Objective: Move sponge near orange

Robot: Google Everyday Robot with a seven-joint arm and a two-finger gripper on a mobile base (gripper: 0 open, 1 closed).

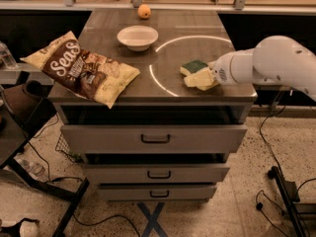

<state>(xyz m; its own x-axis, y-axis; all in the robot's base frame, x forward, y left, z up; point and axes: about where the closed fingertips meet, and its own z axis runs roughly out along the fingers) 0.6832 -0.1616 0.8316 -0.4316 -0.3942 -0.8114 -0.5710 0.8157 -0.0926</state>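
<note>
Gripper (211, 76) sits at the right end of the sponge (194, 67), on the near right of the table (197, 23). Where it meets the pale foam can't be made out. Sponge's right side is covered. Arm (284, 63) is cut off by the right edge. Bag (81, 68) hides part of the table's left edge. Bottle (6, 56) is cropped at the left edge.

The chip bag (81, 69) on the left of the counter (197, 43) bears big white letters, "Seas"; the smaller print below them can't be read. No other writing is legible. The gripper (211, 76) is at the sponge (193, 67), front right.
</note>
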